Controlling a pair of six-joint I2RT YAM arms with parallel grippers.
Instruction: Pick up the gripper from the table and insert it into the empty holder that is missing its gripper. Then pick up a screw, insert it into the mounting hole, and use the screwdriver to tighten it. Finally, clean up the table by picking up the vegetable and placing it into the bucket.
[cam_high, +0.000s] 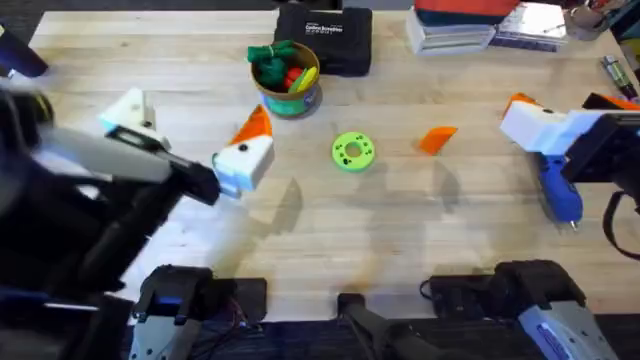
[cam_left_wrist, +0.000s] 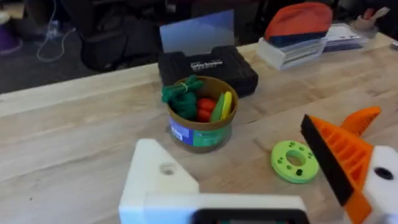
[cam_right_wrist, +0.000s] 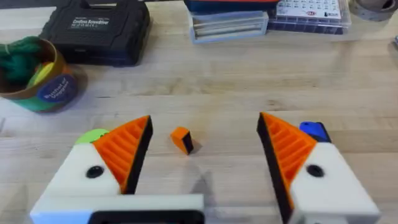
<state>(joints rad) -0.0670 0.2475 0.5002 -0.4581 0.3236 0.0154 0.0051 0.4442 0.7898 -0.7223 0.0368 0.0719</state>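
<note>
black case, white label text, illegible

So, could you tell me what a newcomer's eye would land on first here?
Probably the bucket at the table's far middle, brimming with green, red and yellow toy vegetables. Next, the loose orange piece lying alone right of the green disc. Then the right end effector, open, its orange pads framing that piece.

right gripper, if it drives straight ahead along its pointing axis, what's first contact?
Likely the loose orange piece, lying on the table between the right gripper's open fingers and slightly ahead. Depth is uncertain.
</note>
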